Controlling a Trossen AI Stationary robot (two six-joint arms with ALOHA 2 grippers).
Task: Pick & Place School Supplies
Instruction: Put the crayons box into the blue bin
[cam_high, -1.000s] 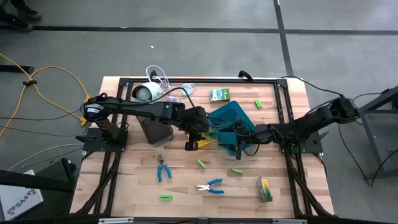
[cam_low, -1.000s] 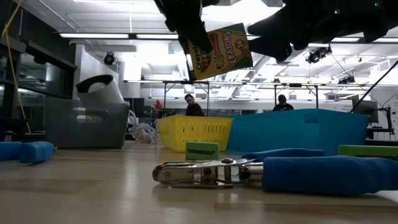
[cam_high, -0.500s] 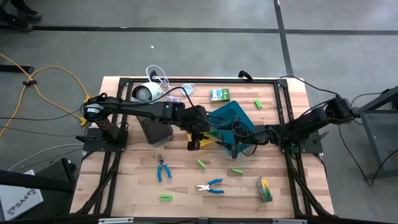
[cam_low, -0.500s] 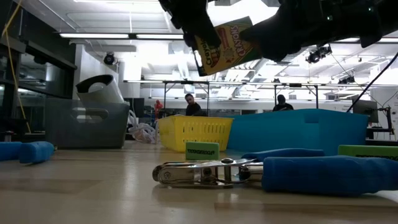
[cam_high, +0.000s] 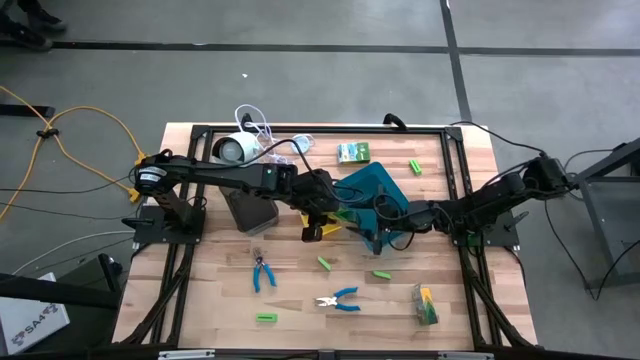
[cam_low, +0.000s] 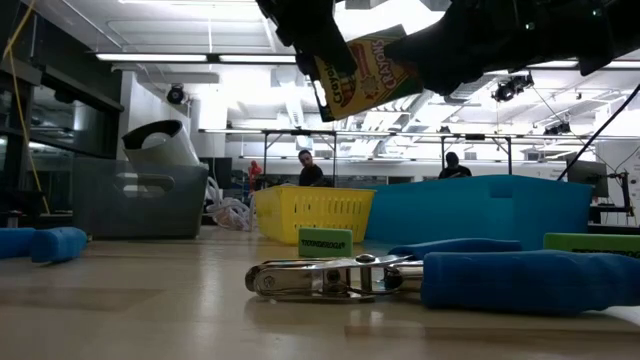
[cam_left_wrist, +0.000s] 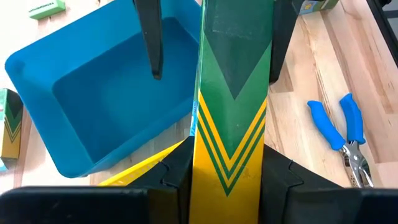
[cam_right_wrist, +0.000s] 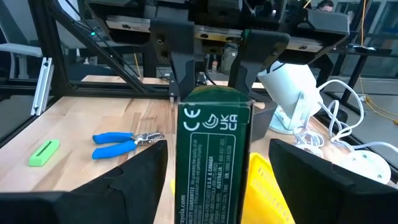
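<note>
We read "Crayola" and "Crayons" on the yellow-green crayon box (cam_low: 365, 72) at the top centre of the low view (tilted), and "Canada" plus recycling marks on its end (cam_right_wrist: 213, 146) mid-frame in the right wrist view.

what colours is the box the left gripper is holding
The crayon box is green with yellow chevron stripes, clearest in the left wrist view; the left gripper clamps it.

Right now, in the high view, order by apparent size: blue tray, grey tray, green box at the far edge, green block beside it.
1. blue tray, largest, though the arms cover part
2. grey tray
3. green box
4. green block, smallest
</note>
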